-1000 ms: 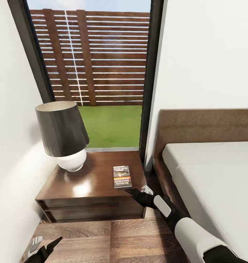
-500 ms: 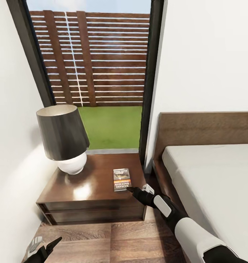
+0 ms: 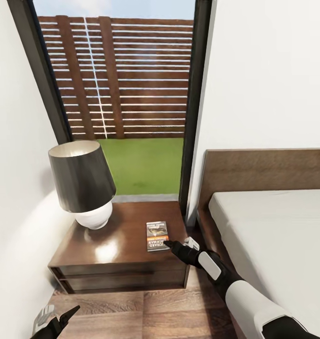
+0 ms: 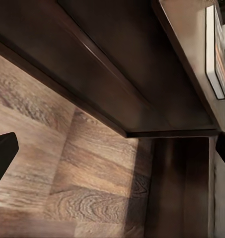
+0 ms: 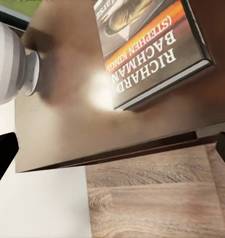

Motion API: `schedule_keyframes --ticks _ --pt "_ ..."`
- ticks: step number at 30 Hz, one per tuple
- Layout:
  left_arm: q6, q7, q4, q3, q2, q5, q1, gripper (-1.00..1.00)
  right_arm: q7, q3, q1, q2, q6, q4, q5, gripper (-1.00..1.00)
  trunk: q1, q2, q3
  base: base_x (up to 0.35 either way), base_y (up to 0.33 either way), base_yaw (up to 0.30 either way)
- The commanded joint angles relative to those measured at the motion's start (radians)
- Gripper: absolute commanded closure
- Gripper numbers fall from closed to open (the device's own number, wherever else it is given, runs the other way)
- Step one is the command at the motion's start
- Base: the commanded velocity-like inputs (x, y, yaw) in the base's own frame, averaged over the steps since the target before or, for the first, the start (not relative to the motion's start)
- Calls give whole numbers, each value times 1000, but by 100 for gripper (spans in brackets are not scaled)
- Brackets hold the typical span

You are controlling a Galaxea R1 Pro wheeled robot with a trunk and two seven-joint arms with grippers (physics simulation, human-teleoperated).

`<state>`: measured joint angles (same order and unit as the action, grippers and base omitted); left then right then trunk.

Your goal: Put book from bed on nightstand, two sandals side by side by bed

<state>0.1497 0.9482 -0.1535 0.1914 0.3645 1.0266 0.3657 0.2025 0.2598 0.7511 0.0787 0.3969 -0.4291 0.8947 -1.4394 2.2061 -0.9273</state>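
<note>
The book (image 3: 157, 236), dark grey with an orange band, lies flat on the nightstand (image 3: 117, 242), near its right front corner. My right gripper (image 3: 180, 244) hovers open just off that corner, its dark fingertip almost at the book's near edge and nothing between the fingers. In the right wrist view the book (image 5: 152, 49) lies close ahead on the glossy nightstand top (image 5: 67, 134). My left gripper (image 3: 56, 318) hangs open and empty low over the floor, in front of the nightstand. The bed (image 3: 282, 235) stands to the right. The sandals are out of view.
A dark-shaded lamp (image 3: 82, 181) with a white base takes the nightstand's back left. A tall dark-framed window (image 3: 132, 94) rises behind it. A white wall closes the left side. Wood-plank floor (image 3: 146, 310) runs in front, with a narrow gap between nightstand and bed frame.
The whole picture has slid down slightly, so the camera moved. The book stays put on the nightstand. Both grippers remain open, the right one still by the book.
</note>
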Motion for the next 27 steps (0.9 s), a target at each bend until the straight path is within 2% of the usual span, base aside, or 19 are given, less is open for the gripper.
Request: schedule_keyframes --ticks 1,27 --pt "10 3 0 7 1 10 0 -100 3 2 1 0 2 0 3 -100 4 -7 2 0 0 0" --pt "2 -1 0 10 -3 6 1 -100 15 -5 1 -8 13 1 -1 -100 104 -189 84 0 0 0"
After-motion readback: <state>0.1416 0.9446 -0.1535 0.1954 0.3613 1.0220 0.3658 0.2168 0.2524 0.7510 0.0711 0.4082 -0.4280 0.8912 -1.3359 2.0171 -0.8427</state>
